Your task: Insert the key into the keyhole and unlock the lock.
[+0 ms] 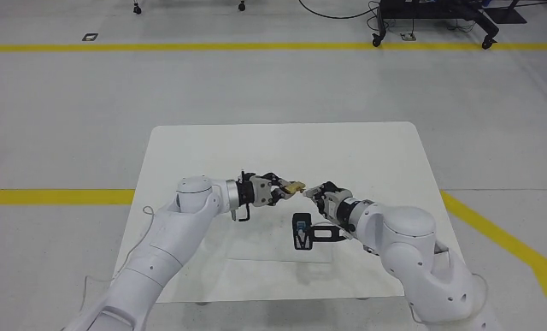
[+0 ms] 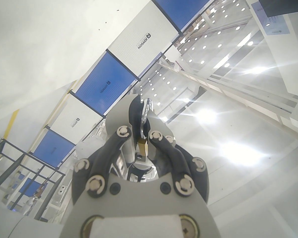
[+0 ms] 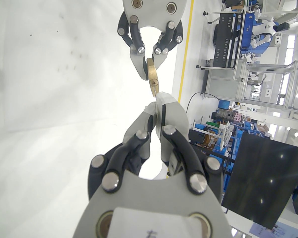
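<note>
A white table (image 1: 359,151) lies under the right gripper (image 1: 311,192). Yellow floor lines (image 1: 256,47) run one well beyond the gripper, another level with it. A black cart (image 1: 444,8) stands far beyond, rightward.

Fig. 1. Robotics lab in a factory hall, as I view it: yellow floor lines (image 1: 256,47) beyond the white table (image 1: 376,143) (a second flanks it), aluminium-frame workstations (image 3: 263,82) and blue partition panels (image 2: 106,85) past it.

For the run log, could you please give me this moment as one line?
left gripper: shut on lock | right gripper: shut on key | keyhole: key inserted
</note>
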You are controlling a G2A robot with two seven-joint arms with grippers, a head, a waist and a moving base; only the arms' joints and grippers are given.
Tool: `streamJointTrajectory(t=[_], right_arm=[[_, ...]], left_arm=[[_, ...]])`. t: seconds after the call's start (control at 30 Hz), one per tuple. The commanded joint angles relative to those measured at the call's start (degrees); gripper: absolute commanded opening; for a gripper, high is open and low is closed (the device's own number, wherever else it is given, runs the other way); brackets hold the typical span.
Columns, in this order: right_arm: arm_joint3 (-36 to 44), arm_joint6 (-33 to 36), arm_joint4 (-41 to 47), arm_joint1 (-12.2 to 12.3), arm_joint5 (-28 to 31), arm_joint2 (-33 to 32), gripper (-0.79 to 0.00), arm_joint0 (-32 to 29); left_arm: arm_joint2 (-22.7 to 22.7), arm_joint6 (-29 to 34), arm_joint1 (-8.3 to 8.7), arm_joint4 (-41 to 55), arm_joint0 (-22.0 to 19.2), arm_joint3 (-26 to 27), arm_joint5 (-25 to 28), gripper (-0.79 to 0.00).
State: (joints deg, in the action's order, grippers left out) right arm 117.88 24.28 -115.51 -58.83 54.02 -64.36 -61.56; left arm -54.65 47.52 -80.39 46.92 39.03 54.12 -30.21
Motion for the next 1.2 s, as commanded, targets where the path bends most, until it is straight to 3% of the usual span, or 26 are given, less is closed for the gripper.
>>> streamJointTrajectory(t=[0.0,0.47,0.6,0.67,0.73,0.77,0.83,1.17], right_arm=[[-0.1,0.1,0.1,-0.1,0.0,0.1,-0.785,0.1],[-1.7,1.8,1.1,-0.8,-0.3,1.9,-0.785,1.9],[0.2,0.3,3.4,-0.7,-1.5,-0.5,-0.785,0.6],[1.1,-2.3,6.2,-0.5,-3.8,-3.3,-0.785,-1.2],[1.1,-6.9,10.9,-0.3,-6.2,-6.8,-0.336,-3.6],[0.8,-9.5,13.2,-0.1,-6.7,-8.7,0.0,-4.8],[0.6,-10.4,14.0,-0.1,-6.7,-9.3,0.0,-5.2],[0.6,-10.4,14.0,-0.1,-6.7,-9.3,0.0,-5.2]], left_arm=[[0.0,0.1,0.01,-0.2,0.0,0.0,0.2,-0.785],[-0.4,1.3,0.14,-0.3,0.1,0.1,0.5,-0.785],[-2.1,0.4,0.31,0.2,1.0,1.4,6.3,-0.785],[-3.3,-1.7,0.54,-1.2,2.1,3.0,12.8,-0.785],[-5.0,-2.9,0.73,-1.2,3.8,5.1,19.6,-0.785],[-5.7,-4.3,0.89,-2.5,4.8,6.5,24.1,-0.785],[-6.9,-6.9,1.21,-5.4,6.9,9.3,31.2,-0.785],[-7.0,-7.9,1.27,-6.3,7.3,9.8,32.2,-0.785]])
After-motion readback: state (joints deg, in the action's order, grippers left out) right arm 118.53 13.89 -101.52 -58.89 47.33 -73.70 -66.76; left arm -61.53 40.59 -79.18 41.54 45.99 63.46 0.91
